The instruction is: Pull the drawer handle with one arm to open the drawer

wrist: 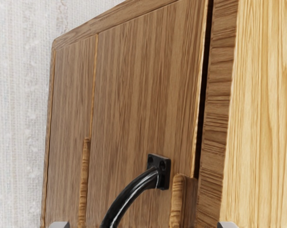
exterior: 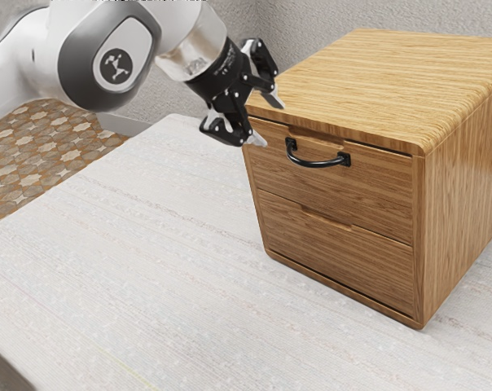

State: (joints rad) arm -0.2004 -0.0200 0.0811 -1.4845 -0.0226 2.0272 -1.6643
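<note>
The gripper hangs with its fingers spread and nothing grasped, at the front corner of the bamboo-grained cabinet. Just beyond its fingertips, not touching them, is the black curved handle, bolted by square black mounts to the upper drawer. The drawer's striped wooden front lies flush with the cabinet, above a second drawer front.

The arm is cased in glossy white shells with rounded contours. One joint carries a grey oval cap bearing a black disc with a small white emblem. Beyond it sits a brushed silver collar, then a black hand. The claw is black, with pale grey pads on its fingers.
</note>
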